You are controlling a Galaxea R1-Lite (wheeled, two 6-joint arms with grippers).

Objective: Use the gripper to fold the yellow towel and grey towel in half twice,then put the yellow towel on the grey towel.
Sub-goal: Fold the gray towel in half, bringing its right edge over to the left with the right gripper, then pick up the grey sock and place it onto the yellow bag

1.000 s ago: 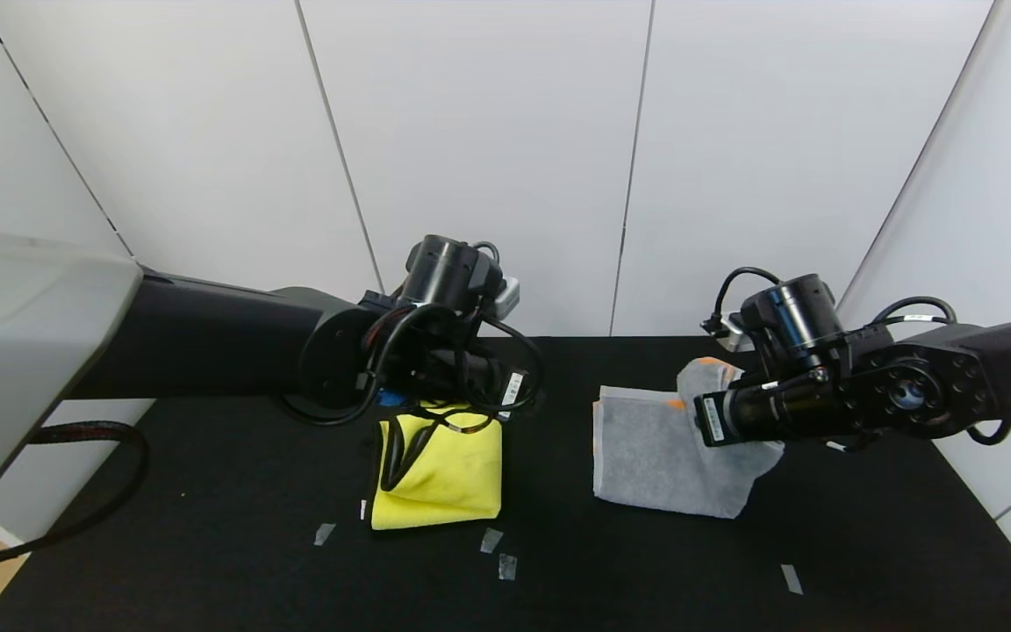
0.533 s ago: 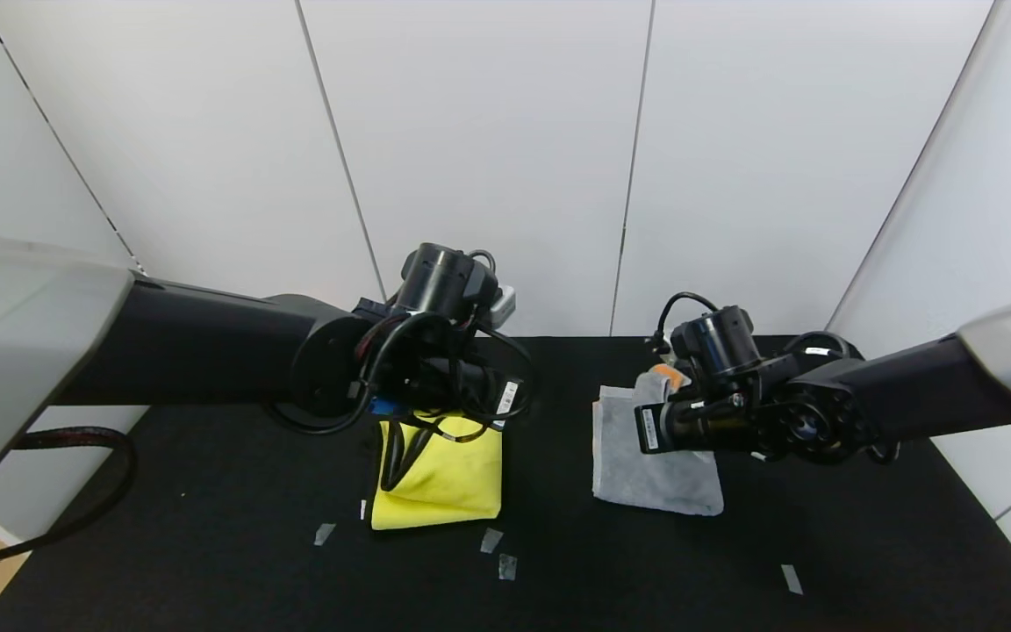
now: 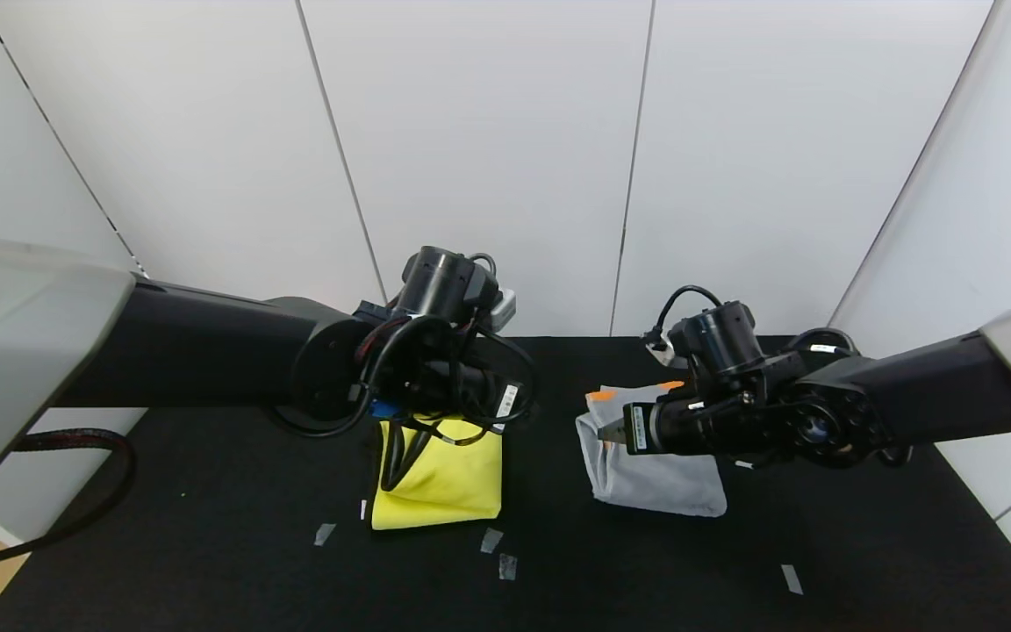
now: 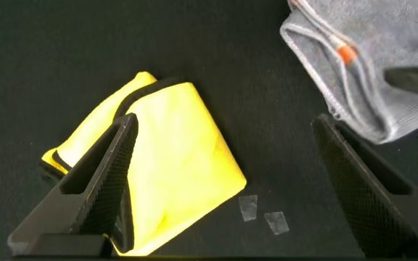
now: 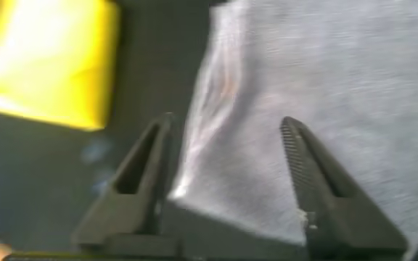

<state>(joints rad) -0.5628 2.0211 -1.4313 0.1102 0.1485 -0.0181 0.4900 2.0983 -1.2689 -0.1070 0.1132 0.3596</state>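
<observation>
The yellow towel (image 3: 444,483) lies folded on the black table, left of centre; it also shows in the left wrist view (image 4: 173,159). My left gripper (image 4: 223,123) hovers open above it, one finger over the cloth, nothing between the jaws. The grey towel (image 3: 655,478) lies folded right of centre, with an orange band (image 3: 600,396) showing at its far edge. My right gripper (image 3: 608,430) is low over the towel's left part. In the right wrist view its jaws (image 5: 225,123) stand apart over the grey towel (image 5: 325,80), not pinching it.
Small tape pieces (image 3: 491,540) lie on the black table (image 3: 207,527) in front of the yellow towel, and another tape piece (image 3: 792,578) lies at the front right. White wall panels close off the back. The left arm's cables (image 3: 400,448) hang over the yellow towel.
My right gripper swept left across the grey towel, carrying its right side over, then its jaws came apart and let go. The left arm barely moved.
</observation>
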